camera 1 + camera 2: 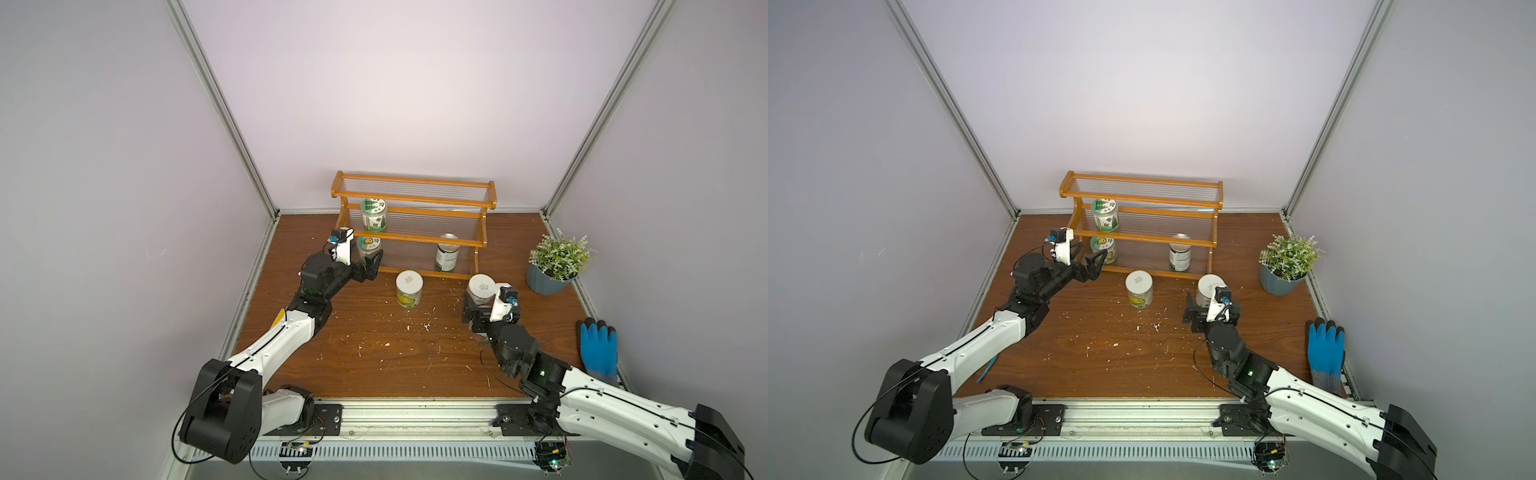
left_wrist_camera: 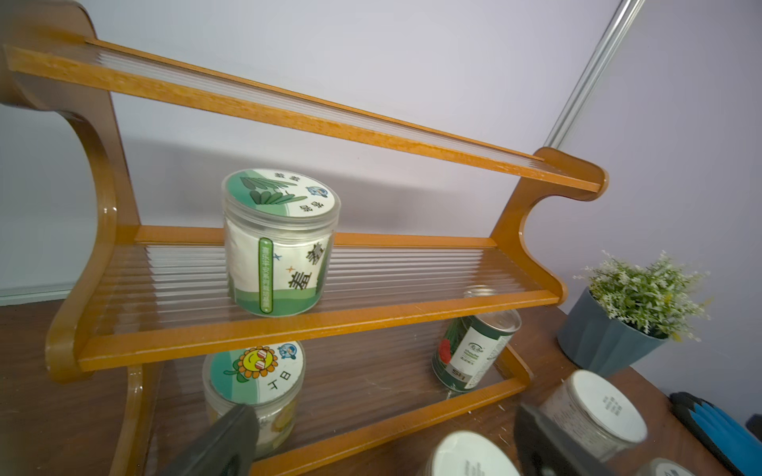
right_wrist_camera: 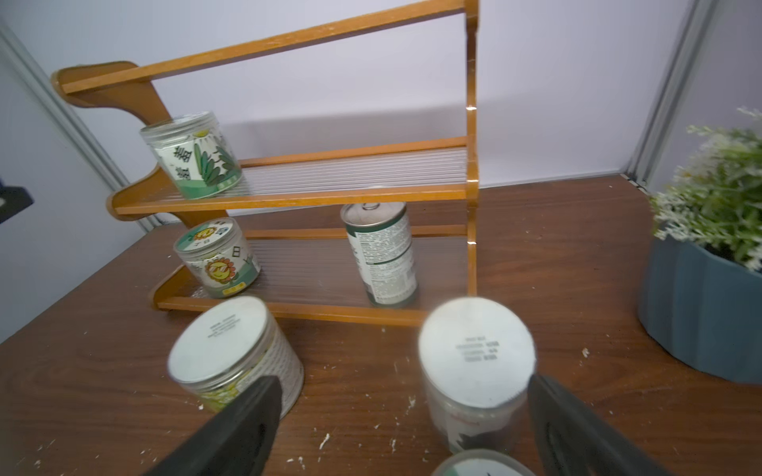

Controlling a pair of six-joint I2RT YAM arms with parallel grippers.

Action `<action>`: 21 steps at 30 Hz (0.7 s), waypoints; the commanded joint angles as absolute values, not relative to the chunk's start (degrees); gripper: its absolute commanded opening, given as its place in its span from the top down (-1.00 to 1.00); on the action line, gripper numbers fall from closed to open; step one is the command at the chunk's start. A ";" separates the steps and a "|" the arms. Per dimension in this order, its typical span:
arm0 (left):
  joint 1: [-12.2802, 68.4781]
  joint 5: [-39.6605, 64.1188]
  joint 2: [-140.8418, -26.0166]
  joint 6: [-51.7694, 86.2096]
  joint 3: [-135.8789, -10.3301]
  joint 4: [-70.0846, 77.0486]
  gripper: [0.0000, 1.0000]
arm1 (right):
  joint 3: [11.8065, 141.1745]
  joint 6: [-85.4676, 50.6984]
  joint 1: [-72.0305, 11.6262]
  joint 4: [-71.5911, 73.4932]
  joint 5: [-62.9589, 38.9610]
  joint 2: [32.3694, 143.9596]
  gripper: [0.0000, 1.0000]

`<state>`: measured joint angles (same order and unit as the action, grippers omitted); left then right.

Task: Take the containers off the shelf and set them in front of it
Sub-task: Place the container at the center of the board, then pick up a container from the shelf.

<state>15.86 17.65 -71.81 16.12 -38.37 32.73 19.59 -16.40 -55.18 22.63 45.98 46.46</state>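
Observation:
The orange-brown shelf (image 1: pixel 415 194) stands at the back of the table. A green-label jar (image 1: pixel 374 214) is on its middle tier. On the bottom tier are a sunflower-lid jar (image 1: pixel 369 247) and a metal can (image 1: pixel 446 257). In front of the shelf stand a yellow-label jar (image 1: pixel 409 289) and a white-lid jar (image 1: pixel 481 291). My left gripper (image 1: pixel 1088 254) is open at the shelf's left end, just short of the sunflower-lid jar (image 2: pixel 255 379). My right gripper (image 3: pixel 396 412) is open, with the white-lid jar (image 3: pixel 474 358) standing below and beyond its fingertips. A green-lidded jar (image 3: pixel 482 463) sits under that gripper.
A blue-grey pot with a plant (image 1: pixel 548 280) stands right of the shelf, near the right wall. A blue glove (image 1: pixel 598 349) lies at the table's right edge. White crumbs are scattered over the wooden table (image 1: pixel 374 361). Walls close in the left, back and right sides.

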 commanded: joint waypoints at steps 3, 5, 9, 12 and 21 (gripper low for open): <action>15.19 13.89 -77.69 11.41 -43.12 32.91 -1.00 | 27.98 -9.59 -55.50 27.58 38.44 55.19 -0.98; 15.19 12.19 -80.01 9.60 -44.46 33.63 -1.00 | 29.40 -9.17 -55.54 29.40 37.51 57.36 -0.98; 15.25 9.29 -84.08 7.06 -47.11 35.85 -1.00 | 30.31 -8.18 -55.55 33.23 36.64 59.86 -0.98; 15.26 8.19 -86.39 5.75 -48.29 38.79 -1.00 | 30.76 -7.84 -55.41 34.16 36.71 61.05 -0.99; 16.03 6.28 -93.49 3.01 -54.40 40.87 -0.99 | 30.85 -8.16 -55.10 35.68 36.65 62.40 -0.98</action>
